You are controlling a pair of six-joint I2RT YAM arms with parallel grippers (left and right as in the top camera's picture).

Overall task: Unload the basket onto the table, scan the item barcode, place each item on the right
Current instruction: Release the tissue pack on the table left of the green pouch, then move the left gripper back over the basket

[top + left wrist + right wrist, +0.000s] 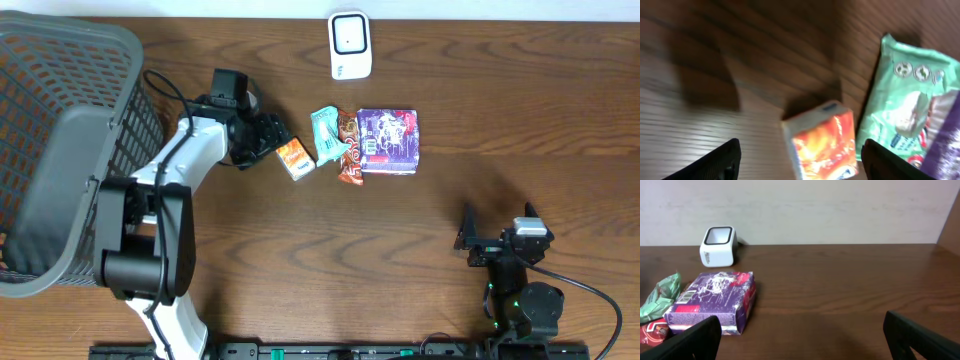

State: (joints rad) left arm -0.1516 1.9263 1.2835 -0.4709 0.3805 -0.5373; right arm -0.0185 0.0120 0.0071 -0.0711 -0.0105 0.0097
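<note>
Overhead view of a dark wooden table with two robot arms. The left arm reaches from the near left edge towards the middle of the table, beside a grey mesh basket (60, 150) that fills the left side. Its left pincer (272, 141) is open: in the left wrist view the two black fingers (715, 162) stand wide apart at the bottom corners. The orange box (294, 158) lies flat on the wood between them, a little nearer the right finger and touching neither. From above, the box sits just to the right of the pincer's tip.

Just right of the box lie a mint-green packet (325, 133), a red-brown wrapper (348, 148) partly overlapping it, and a purple box (388, 141), all packed in a close row. A white scanner (350, 45) stands at the far edge, well apart from the row.

The right arm sits at the near right. Its right pincer (805, 340) is wide open over bare wood and holds nothing, with the purple box ahead and to its left.
</note>
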